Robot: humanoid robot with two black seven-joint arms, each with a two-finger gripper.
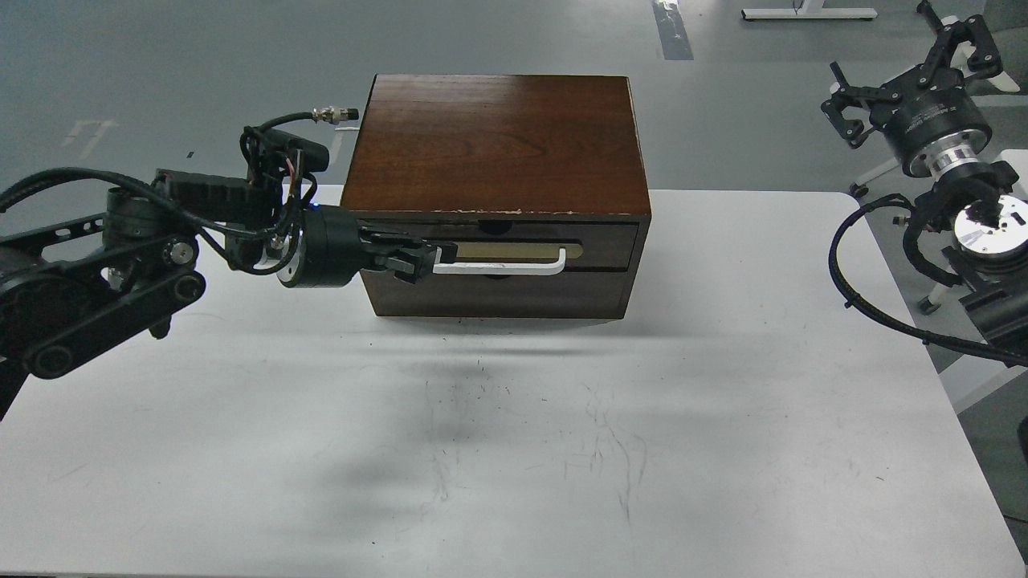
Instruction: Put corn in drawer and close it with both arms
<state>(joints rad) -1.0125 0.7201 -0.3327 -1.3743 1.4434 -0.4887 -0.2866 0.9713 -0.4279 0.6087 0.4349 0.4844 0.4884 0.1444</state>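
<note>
We have our left gripper [414,261] pressed up against the left end of the white handle [498,265] on the drawer [498,245], reaching in sideways from the left so the arm stays clear of the drawer's front. The fingers sit right at the handle's bend and appear to close around it, but they are dark and bunched together, so we cannot tell for certain whether they grip the bar or only touch it. The drawer looks shut, or very nearly so, its front level with the brown cabinet [494,136] around it, above the plain lower panel [494,293].

Our right gripper [907,84] hangs well off to the right, raised beyond the edge of the white table [514,449], its fingers spread apart and holding nothing. We judge it is kept there to stay out of the way.

We see no corn anywhere: not on the table, not in either gripper. It may already lie inside the drawer, hidden behind the closed front, in which case it sits just behind our left gripper. We cannot confirm that. If it is inside, the task looks close to its end; if not, the handle contact would suit a pull to open.
</note>
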